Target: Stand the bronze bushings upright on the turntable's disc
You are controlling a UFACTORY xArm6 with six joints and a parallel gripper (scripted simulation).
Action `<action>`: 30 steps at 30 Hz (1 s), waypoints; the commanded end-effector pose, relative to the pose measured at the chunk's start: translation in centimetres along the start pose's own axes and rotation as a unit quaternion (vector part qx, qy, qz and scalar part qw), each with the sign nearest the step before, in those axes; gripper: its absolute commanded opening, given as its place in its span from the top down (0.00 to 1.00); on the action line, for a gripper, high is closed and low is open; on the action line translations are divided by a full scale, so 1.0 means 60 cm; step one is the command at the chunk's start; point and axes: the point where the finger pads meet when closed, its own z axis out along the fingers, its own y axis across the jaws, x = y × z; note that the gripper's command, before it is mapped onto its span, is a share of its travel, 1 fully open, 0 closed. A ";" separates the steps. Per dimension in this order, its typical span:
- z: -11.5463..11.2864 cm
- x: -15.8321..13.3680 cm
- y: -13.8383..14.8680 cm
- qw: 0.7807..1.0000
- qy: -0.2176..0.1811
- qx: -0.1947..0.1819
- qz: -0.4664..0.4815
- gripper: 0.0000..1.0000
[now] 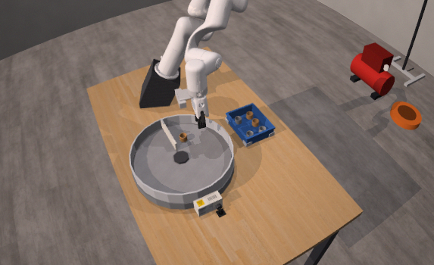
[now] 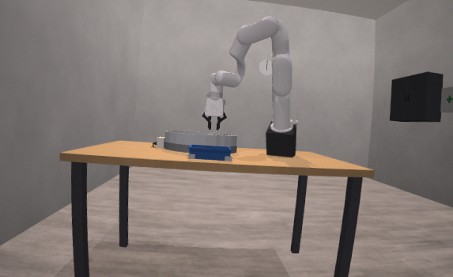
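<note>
Bronze shows in three places: one bushing (image 1: 182,137) stands upright on the turntable's disc (image 1: 193,166) beside the white divider (image 1: 169,134), two bronze bushings (image 1: 252,118) sit in the blue crate (image 1: 232,120). I see my end effector (image 1: 201,124) hanging parted and empty above the disc's rim.

The top view looks steeply down from high above the light wooden table (image 1: 291,197), taking in surrounding floor. The exterior view stands back at roughly tabletop height, facing the table (image 2: 138,155) side-on. Both share the white jointed arm (image 1: 198,72) (image 2: 281,79).
</note>
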 end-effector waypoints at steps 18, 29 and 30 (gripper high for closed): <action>0.000 -0.434 0.061 1.000 0.004 0.004 0.001 0.59; 0.000 -0.436 0.060 1.000 0.005 0.003 0.001 0.59; 0.000 -0.437 0.060 1.000 0.005 0.003 0.001 0.59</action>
